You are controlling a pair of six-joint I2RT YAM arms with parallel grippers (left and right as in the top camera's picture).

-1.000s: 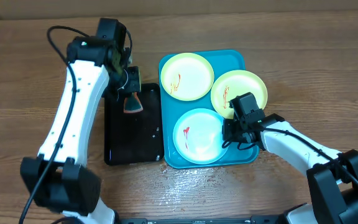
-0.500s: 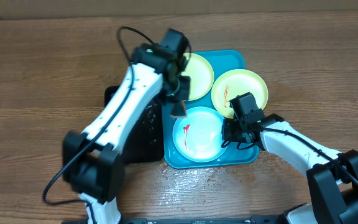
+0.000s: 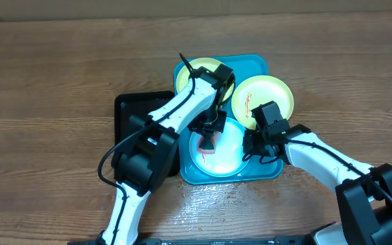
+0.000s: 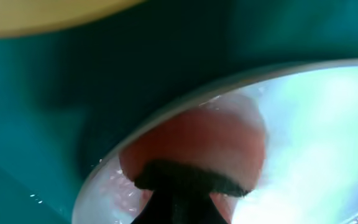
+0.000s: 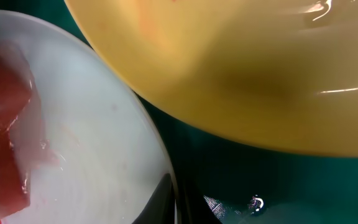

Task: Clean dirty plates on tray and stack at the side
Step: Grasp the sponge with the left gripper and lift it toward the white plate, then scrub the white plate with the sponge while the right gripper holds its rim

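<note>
- Turquoise tray (image 3: 256, 65): holds all three plates (image 3: 269, 95); hard scrubbing could shove it.
- Teal plate (image 3: 227, 160): your right gripper (image 3: 252, 145), clenched on its rim, may slip.
- Red scrubber (image 3: 207, 144), clamped in your left gripper (image 3: 211, 131): pressing off-centre could tip the plate.

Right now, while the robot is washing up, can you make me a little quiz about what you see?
1. How many plates lie on the blue tray? A two, B three, C four.
2. True or false: the left gripper and the right gripper are both at the pale teal plate.
3. What colour is the sponge that the left gripper presses onto that plate?
Key: 1 B. 2 true. 3 red.
</note>
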